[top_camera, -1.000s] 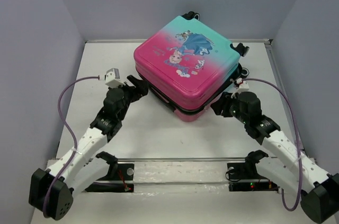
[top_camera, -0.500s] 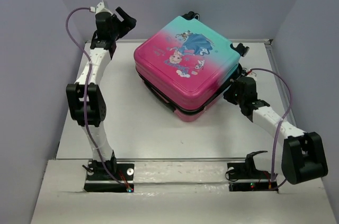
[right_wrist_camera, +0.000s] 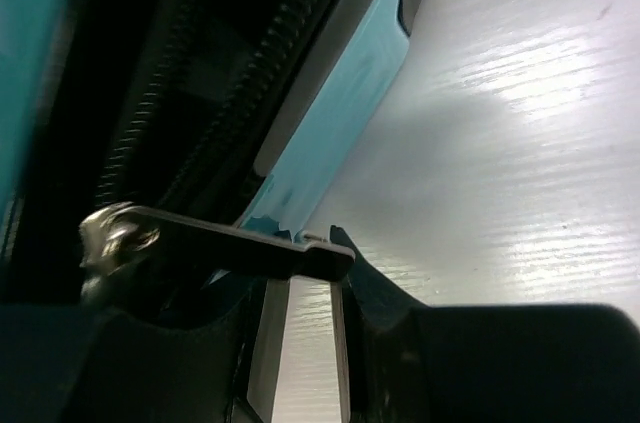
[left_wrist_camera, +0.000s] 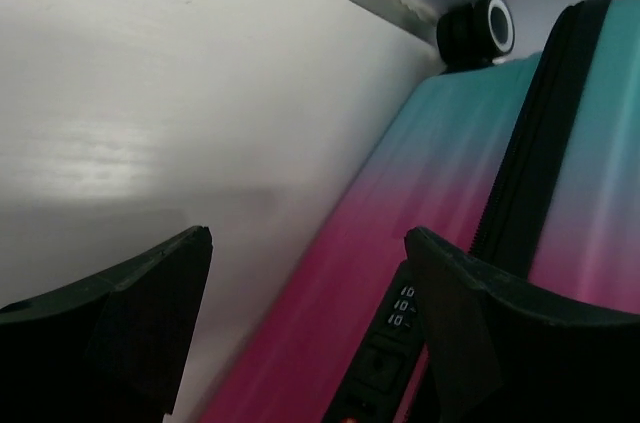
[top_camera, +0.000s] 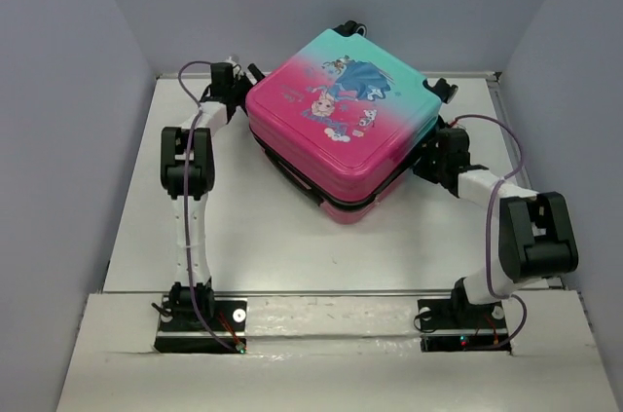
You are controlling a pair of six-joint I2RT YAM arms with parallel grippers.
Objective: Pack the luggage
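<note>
The luggage (top_camera: 341,120), a pink-to-teal suitcase with a princess print, lies flat at the back middle of the table with its lid down. My left gripper (top_camera: 248,76) is open at its back left corner. In the left wrist view (left_wrist_camera: 310,333) the jaws stand wide apart, with the shell (left_wrist_camera: 400,193) and its combination lock (left_wrist_camera: 395,313) between them, not touching. My right gripper (top_camera: 433,144) is at the suitcase's right side. In the right wrist view (right_wrist_camera: 305,283) the jaws are nearly closed on the black zipper pull (right_wrist_camera: 230,243), beside the zipper teeth (right_wrist_camera: 150,113).
Black wheels (top_camera: 348,30) stick out at the suitcase's back edge, and one shows in the left wrist view (left_wrist_camera: 475,30). Grey walls close in the table on the left, back and right. The table's back rim (top_camera: 185,74) runs just behind my left gripper.
My left arm swung from the suitcase's front left, up high, then down to its back left corner. My right gripper moved from the front right corner back along the right side.
</note>
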